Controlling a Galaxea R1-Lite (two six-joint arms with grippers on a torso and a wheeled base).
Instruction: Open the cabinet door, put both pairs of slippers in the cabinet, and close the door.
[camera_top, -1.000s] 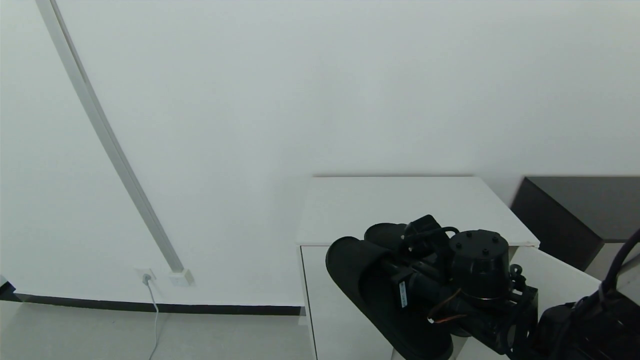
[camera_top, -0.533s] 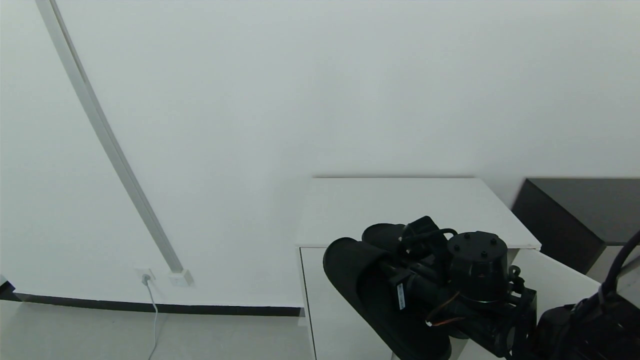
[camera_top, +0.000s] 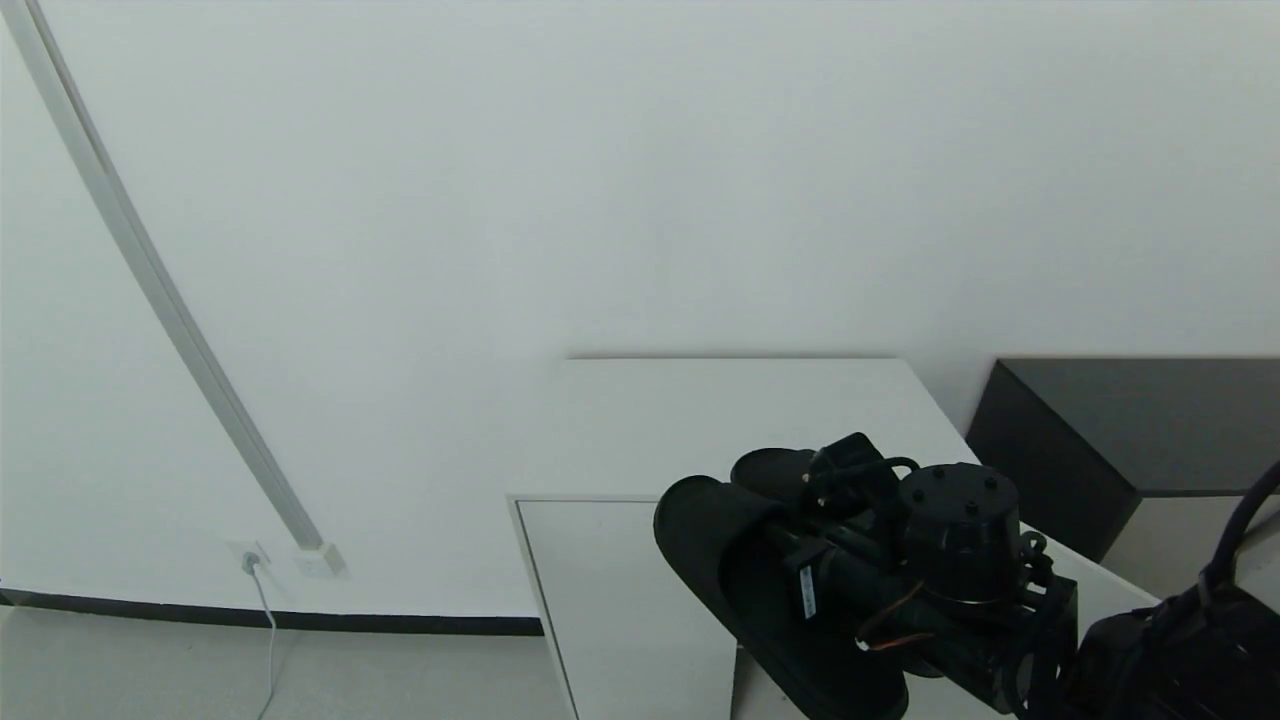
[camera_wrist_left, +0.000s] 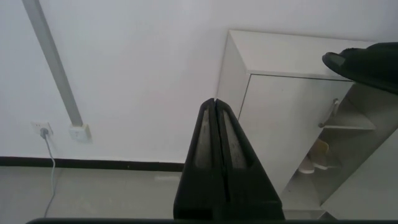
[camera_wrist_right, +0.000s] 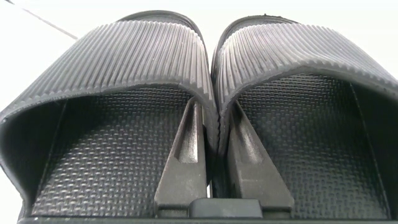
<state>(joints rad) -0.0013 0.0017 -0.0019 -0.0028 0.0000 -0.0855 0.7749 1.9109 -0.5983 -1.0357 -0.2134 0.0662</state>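
Note:
A pair of black slippers (camera_top: 720, 545) hangs in the air in front of the white cabinet (camera_top: 730, 420), held side by side. My right gripper (camera_top: 790, 535) is shut on them: in the right wrist view its fingers (camera_wrist_right: 184, 155) sit one inside each black slipper (camera_wrist_right: 124, 81), pinching the two inner strap edges together at the right gripper (camera_wrist_right: 211, 155). My left gripper (camera_wrist_left: 215, 109) is shut on nothing, out in front of the cabinet (camera_wrist_left: 280, 68). The cabinet's right side stands open, with shelves and a pale slipper (camera_wrist_left: 317, 152) inside, beside a door with a metal handle (camera_wrist_left: 333, 112).
A dark cabinet (camera_top: 1130, 430) stands to the right of the white one. On the wall to the left are a slanted grey strip (camera_top: 150, 270) and a socket with a cable (camera_top: 250, 560) above the floor.
The whole head picture has shifted left, so the camera moved. The right gripper still holds the black slippers in much the same pose.

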